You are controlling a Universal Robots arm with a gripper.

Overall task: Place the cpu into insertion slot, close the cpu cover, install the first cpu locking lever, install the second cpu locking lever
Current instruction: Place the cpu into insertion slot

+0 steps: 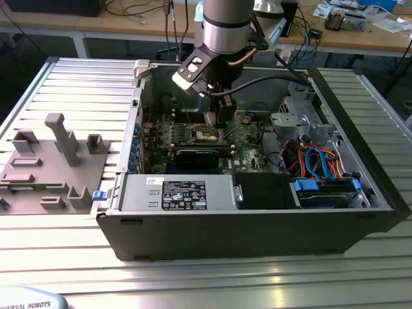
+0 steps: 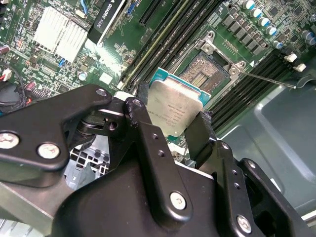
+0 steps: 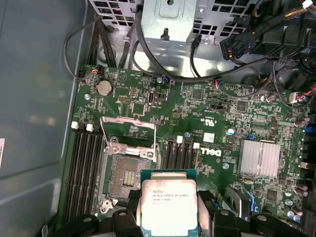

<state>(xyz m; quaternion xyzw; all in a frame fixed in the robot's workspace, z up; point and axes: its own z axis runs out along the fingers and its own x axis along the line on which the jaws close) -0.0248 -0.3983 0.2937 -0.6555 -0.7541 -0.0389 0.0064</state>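
Observation:
My gripper [image 2: 173, 129] is shut on the cpu [image 2: 175, 104], with a black finger [image 2: 143, 121] on each of two opposite edges and the silvery face toward the cameras. In the first wrist view the cpu [image 3: 169, 205] hangs over the green circuit board [image 3: 217, 106], just beside the insertion slot [image 3: 126, 175], which lies bare with its contacts showing. The cpu cover [image 3: 128, 132] stands tilted up at the slot's far edge. A thin metal lever [image 2: 269, 80] sticks out beside the insertion slot [image 2: 206, 74]. In the exterior view the gripper [image 1: 215, 121] reaches down into the computer case over the slot [image 1: 207, 134].
The board sits inside an open black computer case [image 1: 257, 232]. A labelled silver-grey box [image 1: 183, 193], a drive cage [image 1: 299, 116] and orange and blue cables [image 1: 318, 161] crowd the case. A finned heatsink [image 3: 259, 158] and memory slots [image 3: 84, 163] flank the socket. A grey fixture [image 1: 55, 164] lies outside.

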